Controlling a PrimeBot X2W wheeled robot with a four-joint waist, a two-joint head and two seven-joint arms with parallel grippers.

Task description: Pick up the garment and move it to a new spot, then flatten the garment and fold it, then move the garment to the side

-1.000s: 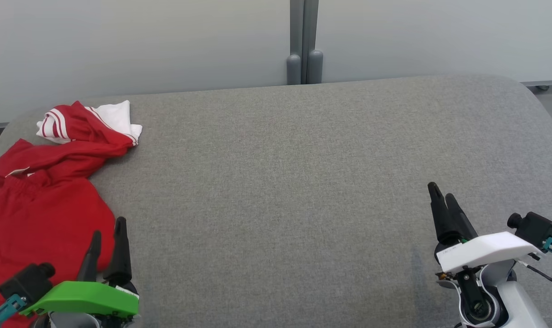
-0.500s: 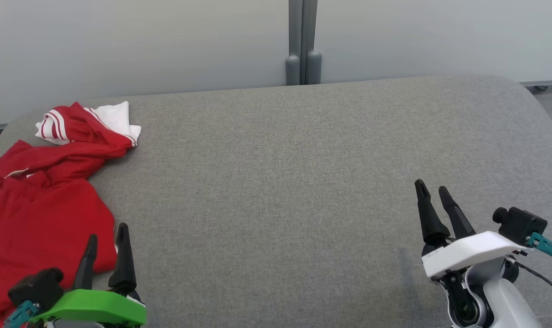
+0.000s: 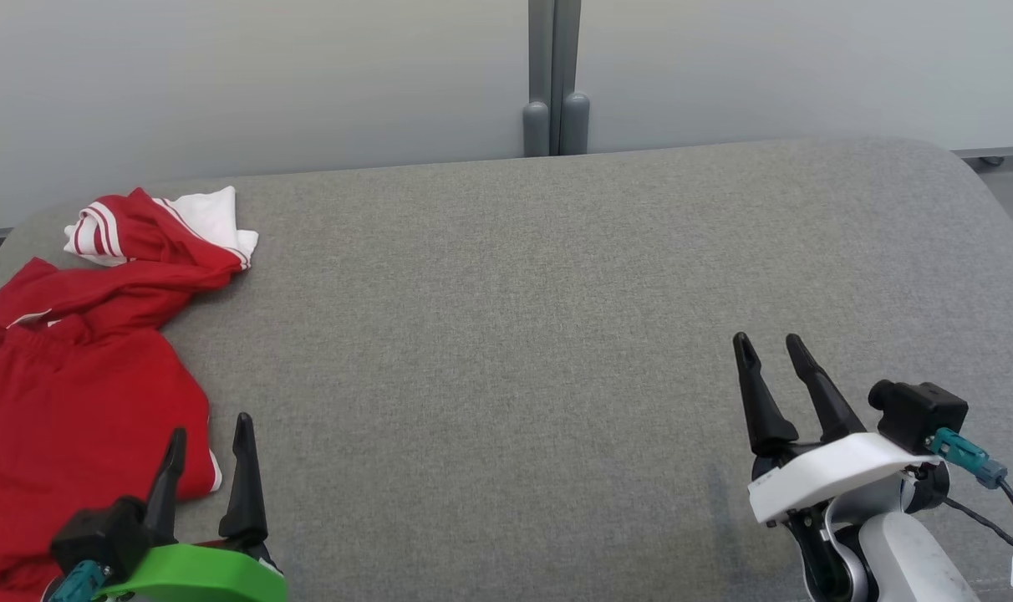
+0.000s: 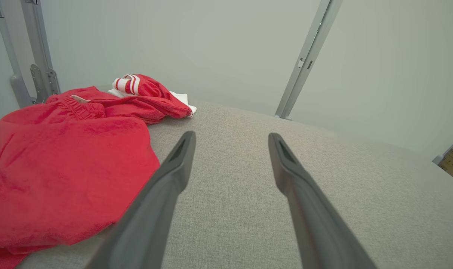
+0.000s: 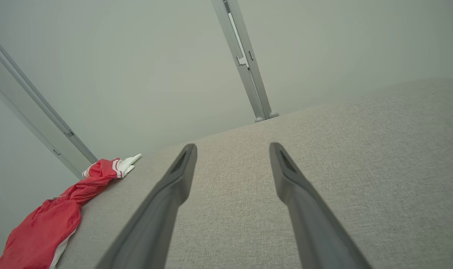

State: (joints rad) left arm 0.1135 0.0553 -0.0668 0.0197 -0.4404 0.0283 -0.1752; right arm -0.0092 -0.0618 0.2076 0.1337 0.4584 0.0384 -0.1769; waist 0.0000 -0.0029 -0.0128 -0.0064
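Red cloth, our garment, lies crumpled at the left edge of the grey table with a white-striped cuff bunched toward the wall. We judge it not yet picked up. Our left end effector hovers just beside its near hem, fingers spread and empty. Our right end effector hangs well apart, also spread and empty.

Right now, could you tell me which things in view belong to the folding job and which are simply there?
Job: red garment, left gripper, right gripper (both open, empty), grey surface.
Simply there: grey post, pale wall panels.
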